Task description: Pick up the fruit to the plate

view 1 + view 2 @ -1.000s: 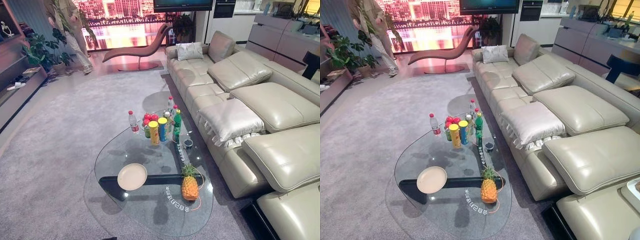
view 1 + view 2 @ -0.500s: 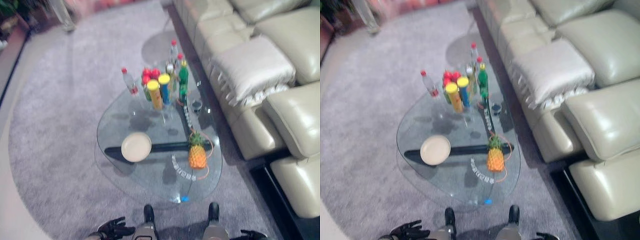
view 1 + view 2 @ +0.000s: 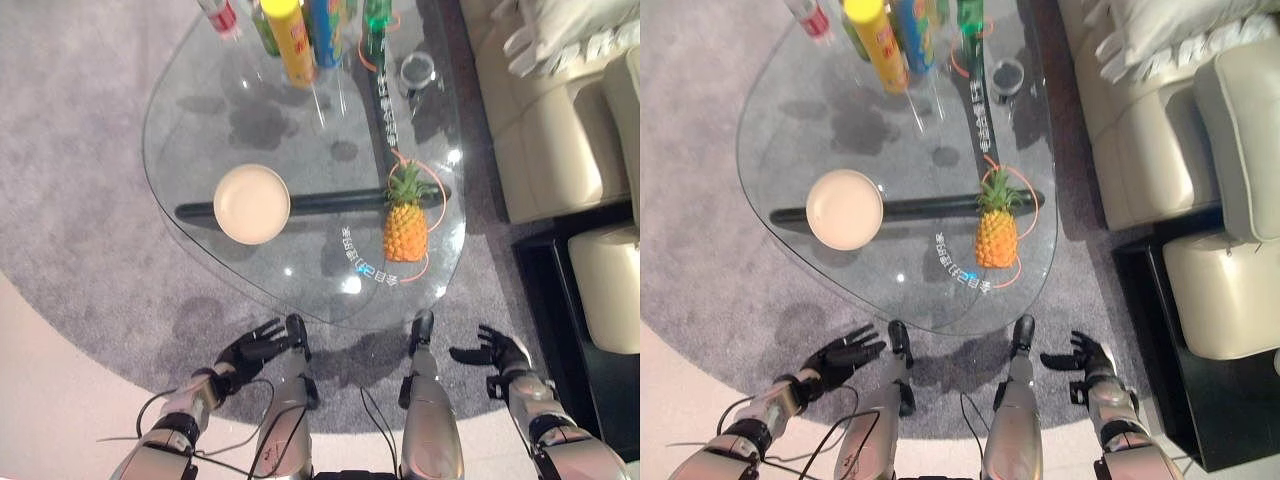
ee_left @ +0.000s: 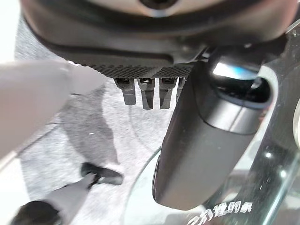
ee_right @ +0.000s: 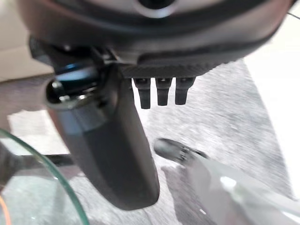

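While both arms hang low over the grey carpet (image 3: pixel 90 250), short of the near edge of the glass table (image 3: pixel 190 110), neither hand touches anything. The left hand (image 3: pixel 248 350) sits at the lower left, palm turned inward, its fingers (image 3: pixel 272 328) spread and nearly straight, pointing toward the table; it is empty. The right hand (image 3: pixel 498 352) sits at the lower right, also relaxed and spread, fingers pointing inward, empty. Each wrist view confirms this: the left hand's thumb (image 4: pixel 206 140) stands out long and straight with the fingertips in a short row beside it, and the right thumb (image 5: pixel 117 154) shows the same, with carpet and the table's glass rim past them.

The pineapple (image 3: pixel 405 225) lies on its side on the table's near right part, leaves pointing away from the robot, inside a thin orange ring (image 3: pixel 440 205) that lies on the glass. The cream plate (image 3: pixel 251 204) lies flat on the near left part of the table, well apart from the pineapple, with nothing on it. A dark bar (image 3: pixel 330 203) under the glass runs between the two.

At the far end stand a yellow can (image 3: pixel 288 38), a blue can (image 3: pixel 325 20), a green bottle (image 3: pixel 377 18) and a small round dark dish (image 3: pixel 416 71). A beige sofa (image 3: pixel 540 120) runs along the table's right side.
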Controlling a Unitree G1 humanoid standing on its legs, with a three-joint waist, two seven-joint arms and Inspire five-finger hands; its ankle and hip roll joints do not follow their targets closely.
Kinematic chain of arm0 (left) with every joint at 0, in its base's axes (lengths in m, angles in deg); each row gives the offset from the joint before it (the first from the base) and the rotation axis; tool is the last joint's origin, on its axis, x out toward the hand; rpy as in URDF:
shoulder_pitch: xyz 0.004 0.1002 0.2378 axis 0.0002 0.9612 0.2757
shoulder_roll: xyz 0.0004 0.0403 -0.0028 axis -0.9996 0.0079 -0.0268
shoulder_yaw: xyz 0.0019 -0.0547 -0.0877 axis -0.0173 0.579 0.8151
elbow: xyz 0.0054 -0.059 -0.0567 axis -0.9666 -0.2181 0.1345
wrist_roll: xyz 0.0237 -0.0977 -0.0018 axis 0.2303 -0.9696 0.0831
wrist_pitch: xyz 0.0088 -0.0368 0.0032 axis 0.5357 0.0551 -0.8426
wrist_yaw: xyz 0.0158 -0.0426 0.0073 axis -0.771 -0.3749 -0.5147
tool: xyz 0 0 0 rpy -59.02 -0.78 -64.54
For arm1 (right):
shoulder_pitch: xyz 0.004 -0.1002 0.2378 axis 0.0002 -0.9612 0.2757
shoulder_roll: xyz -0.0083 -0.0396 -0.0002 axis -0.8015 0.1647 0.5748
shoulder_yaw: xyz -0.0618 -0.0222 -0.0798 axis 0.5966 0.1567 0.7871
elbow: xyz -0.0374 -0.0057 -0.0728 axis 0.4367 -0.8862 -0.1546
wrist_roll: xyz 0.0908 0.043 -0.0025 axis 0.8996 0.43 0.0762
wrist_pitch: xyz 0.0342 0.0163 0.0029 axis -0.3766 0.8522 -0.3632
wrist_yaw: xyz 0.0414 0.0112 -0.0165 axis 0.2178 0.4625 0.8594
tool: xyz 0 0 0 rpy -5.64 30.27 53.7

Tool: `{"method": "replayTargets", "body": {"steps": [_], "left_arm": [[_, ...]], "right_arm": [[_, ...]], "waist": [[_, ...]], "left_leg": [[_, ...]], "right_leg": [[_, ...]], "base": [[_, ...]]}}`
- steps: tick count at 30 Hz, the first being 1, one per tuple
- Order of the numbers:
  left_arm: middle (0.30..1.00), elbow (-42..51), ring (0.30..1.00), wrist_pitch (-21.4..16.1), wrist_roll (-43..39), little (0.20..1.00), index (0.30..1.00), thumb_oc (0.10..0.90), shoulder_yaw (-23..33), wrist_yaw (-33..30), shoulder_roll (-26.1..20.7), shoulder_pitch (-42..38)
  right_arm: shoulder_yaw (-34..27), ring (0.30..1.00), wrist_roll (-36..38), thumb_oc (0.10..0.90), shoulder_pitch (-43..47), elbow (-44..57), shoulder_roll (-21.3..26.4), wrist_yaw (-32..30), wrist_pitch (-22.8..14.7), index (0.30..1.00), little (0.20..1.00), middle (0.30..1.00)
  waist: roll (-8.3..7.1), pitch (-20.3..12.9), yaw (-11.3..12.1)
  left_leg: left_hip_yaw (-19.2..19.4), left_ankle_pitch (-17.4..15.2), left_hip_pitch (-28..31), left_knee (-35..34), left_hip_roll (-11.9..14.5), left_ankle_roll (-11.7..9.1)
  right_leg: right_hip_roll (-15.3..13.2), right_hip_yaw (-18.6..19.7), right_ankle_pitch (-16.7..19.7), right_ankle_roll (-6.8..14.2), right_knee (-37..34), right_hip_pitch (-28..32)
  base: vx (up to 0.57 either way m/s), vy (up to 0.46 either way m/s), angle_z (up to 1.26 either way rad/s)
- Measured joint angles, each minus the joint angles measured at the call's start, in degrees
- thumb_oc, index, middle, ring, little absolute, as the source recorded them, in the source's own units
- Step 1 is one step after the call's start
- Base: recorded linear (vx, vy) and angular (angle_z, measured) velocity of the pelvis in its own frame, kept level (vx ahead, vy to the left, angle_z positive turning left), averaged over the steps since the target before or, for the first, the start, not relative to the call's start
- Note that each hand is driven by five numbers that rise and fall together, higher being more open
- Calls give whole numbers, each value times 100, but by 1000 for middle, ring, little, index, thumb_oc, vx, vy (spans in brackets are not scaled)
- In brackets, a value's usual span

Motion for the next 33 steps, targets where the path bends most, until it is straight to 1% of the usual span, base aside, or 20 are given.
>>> {"method": "replayTargets", "body": {"steps": [3,5,8,12,16,18,20,25,33], "left_arm": [[900,18,900,-142,-231,900,900,800,3,-525,1,-269],[900,20,900,-332,-332,900,900,800,53,-929,-5,-438],[900,17,900,-572,-382,900,900,800,206,-1441,-15,-545],[900,-14,900,-677,-368,900,900,800,209,-1890,-16,-513],[900,-50,900,-715,-342,900,900,800,212,-2192,-14,-513],[900,-46,900,-770,-314,900,900,800,213,-2348,-21,-513],[900,-47,900,-799,-279,900,900,800,212,-2501,-20,-513],[900,12,900,-923,-260,900,900,800,212,-2687,-33,-589],[900,18,900,-943,-217,900,900,800,209,-2752,-59,-679]], "right_arm": [[33,900,138,800,194,106,0,-270,-89,900,900,900],[41,900,212,800,336,149,6,-411,-154,900,900,900],[123,900,338,800,478,146,4,-449,-224,900,900,900],[163,900,365,800,479,136,4,-484,-231,900,900,900],[228,900,483,800,494,110,4,-485,-214,900,900,900],[228,900,583,800,502,93,4,-482,-210,900,900,900],[230,900,622,800,567,79,4,-478,-203,900,900,900],[230,900,819,800,791,83,13,-471,-203,900,900,900],[232,900,850,800,1076,93,13,-467,-205,900,900,900]], "waist": [[-52,52,-1],[-88,67,8],[-135,87,20],[-164,88,86],[-177,91,110],[-231,97,148],[-281,108,142],[-294,112,138],[-306,118,156]], "left_leg": [[-80,-9,-271,164,21,5],[-133,-14,-515,304,38,8],[-220,-19,-856,511,72,14],[-277,-33,-1192,764,98,26],[-377,-53,-1541,1005,117,50],[-392,-120,-1723,1186,133,72],[-397,-162,-1858,1338,135,51],[-520,-214,-2323,1665,164,35],[-532,-240,-2447,1765,177,36]], "right_leg": [[-2,-1,-23,-21,194,-260],[-3,20,-86,-34,408,-527],[-1,65,-198,-73,760,-916],[-13,106,-355,-121,1161,-1323],[-33,114,-480,-151,1511,-1687],[-41,174,-546,-167,1741,-1905],[-46,241,-585,-184,1902,-2066],[-50,259,-627,-220,2178,-2480],[-70,299,-643,-239,2278,-2623]], "base": [[-80,-62,3],[-52,-56,4],[-39,-39,4],[-17,-12,0],[-11,-11,4],[0,0,0],[-6,-4,-2],[0,0,1],[0,0,0]]}}
